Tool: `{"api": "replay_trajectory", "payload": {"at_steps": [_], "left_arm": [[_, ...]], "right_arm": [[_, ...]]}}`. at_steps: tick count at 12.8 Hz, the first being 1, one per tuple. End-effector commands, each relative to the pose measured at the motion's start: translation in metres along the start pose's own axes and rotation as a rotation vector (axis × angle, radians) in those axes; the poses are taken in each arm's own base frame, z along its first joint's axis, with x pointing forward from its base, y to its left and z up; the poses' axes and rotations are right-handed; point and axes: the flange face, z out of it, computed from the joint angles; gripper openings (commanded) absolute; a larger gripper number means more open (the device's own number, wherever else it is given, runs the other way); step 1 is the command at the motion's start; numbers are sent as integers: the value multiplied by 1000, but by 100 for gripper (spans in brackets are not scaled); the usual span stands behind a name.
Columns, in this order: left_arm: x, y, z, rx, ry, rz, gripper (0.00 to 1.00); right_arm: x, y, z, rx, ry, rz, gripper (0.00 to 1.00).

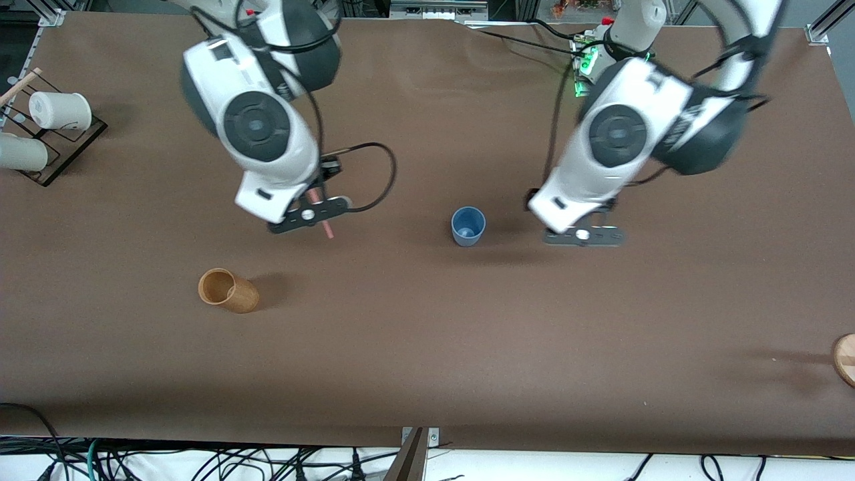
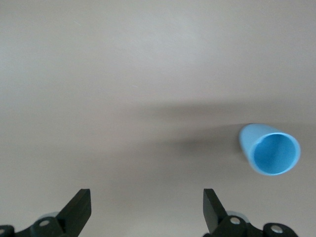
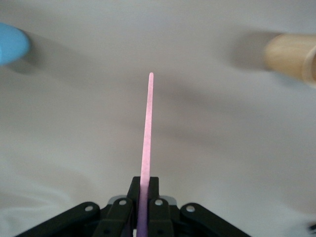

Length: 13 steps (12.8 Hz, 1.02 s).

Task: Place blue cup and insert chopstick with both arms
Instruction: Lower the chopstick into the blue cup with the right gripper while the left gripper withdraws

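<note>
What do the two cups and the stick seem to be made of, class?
Blue cup: probably plastic, since it is evenly matte blue with no grain. Brown cup: looks like wood, with a warm tan tone and dull finish. Stick: smooth uniform pink, perhaps plastic or painted wood; unclear.

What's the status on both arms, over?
Right end effector shut on thin pink chopstick, over bare table. Left end effector open, empty. Small matte blue cup upright, nothing blocking.

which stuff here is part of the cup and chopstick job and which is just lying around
Job: blue cup, upright; chopstick, gripped in the right gripper; open left gripper, beside the cup.
Lying about: wooden cup; white cups on a rack; wooden piece at the table edge.
</note>
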Motion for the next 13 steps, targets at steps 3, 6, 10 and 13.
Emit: {"api": "replay_trajectory", "payload": {"at_steps": [3, 6, 10, 13], "left_arm": [[8, -119, -84, -65, 15, 96, 100], [-30, -165, -119, -139, 63, 52, 100], [-93, -185, -102, -162, 155, -25, 100], [-79, -193, -105, -126, 162, -6, 100]], "right_arm": [[1, -123, 22, 99, -31, 156, 0], [-17, -185, 25, 168, -5, 268, 0], [-14, -227, 43, 250, 28, 333, 0], [-1, -238, 60, 280, 57, 343, 0]]}}
